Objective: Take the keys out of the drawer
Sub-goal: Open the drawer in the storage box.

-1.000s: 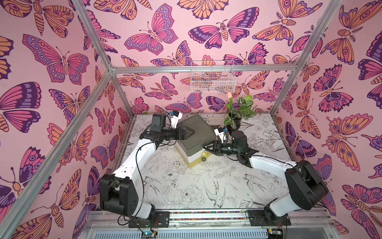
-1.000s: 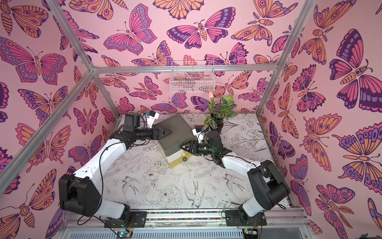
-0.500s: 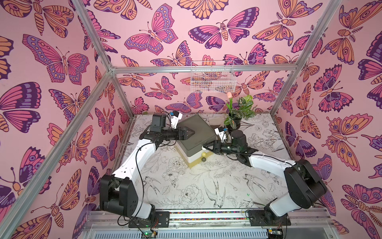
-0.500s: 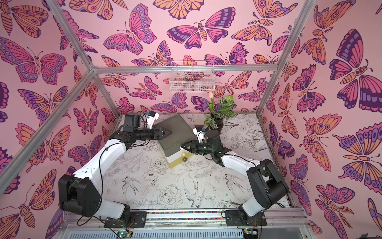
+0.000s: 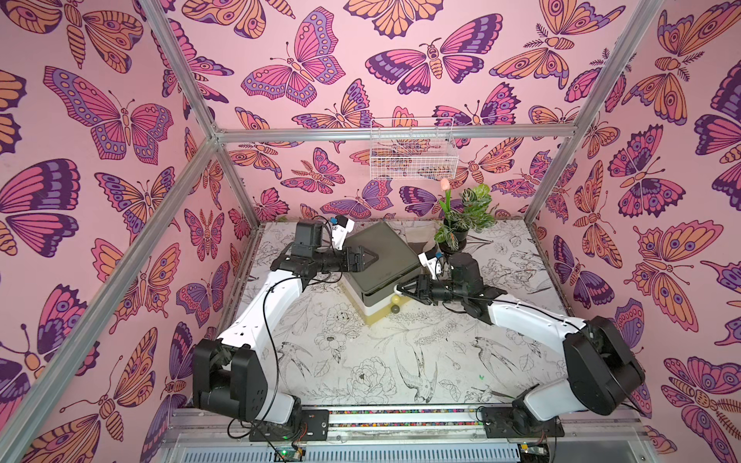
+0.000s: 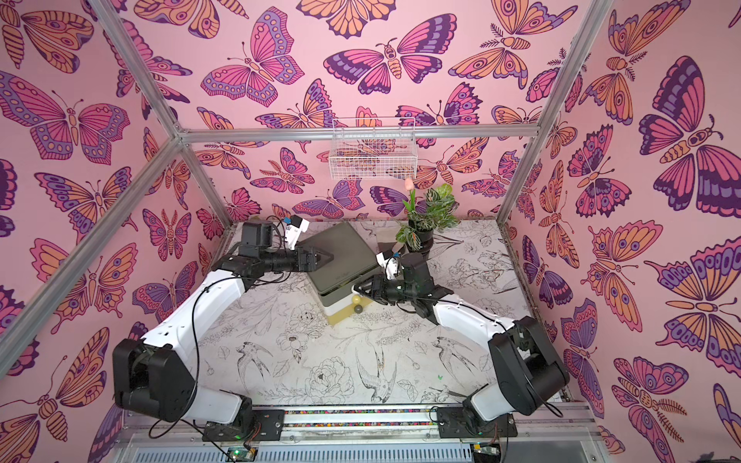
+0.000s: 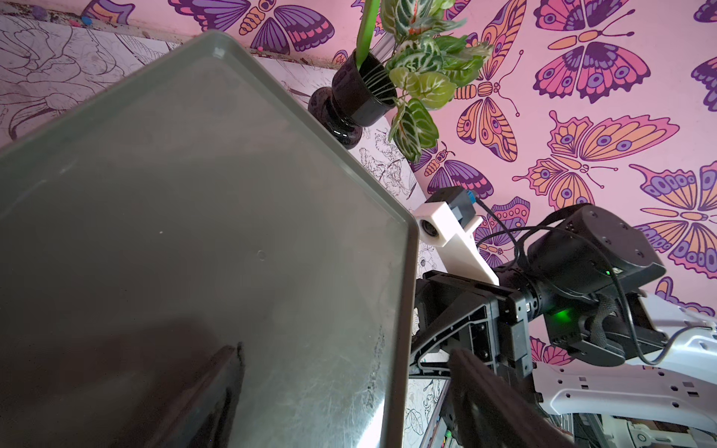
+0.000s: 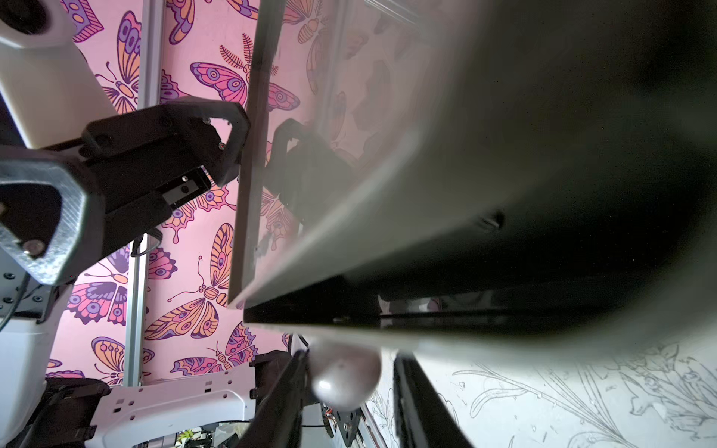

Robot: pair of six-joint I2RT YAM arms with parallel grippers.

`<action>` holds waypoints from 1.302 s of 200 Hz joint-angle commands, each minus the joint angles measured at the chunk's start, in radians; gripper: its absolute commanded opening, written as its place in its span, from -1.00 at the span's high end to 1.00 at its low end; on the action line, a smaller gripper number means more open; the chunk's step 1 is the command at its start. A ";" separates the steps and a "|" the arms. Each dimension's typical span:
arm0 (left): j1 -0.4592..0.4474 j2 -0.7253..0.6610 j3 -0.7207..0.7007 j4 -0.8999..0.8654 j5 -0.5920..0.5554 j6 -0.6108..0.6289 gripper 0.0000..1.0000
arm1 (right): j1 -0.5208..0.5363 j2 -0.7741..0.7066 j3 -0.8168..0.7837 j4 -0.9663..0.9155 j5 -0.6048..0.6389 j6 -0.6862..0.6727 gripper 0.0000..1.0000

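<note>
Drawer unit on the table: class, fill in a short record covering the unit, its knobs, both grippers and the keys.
drawer unit: grey-green top, white drawer above yellow one
pale knob: upper
dark knob: lower
right gripper: open, jaws astride the pale knob
left gripper: open, at the unit's top
keys: not in view

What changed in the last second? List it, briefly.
The right end effector drew back slightly from the drawer unit; its jaws now straddle the pale knob, grip uncertain. The left end effector, open over the unit's top, stayed put; the unit's grey-green top drawer came out a little.
</note>
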 commanded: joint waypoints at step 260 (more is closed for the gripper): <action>-0.005 0.008 -0.043 -0.103 -0.020 0.007 -0.78 | 0.026 -0.032 -0.020 0.045 0.156 0.047 0.33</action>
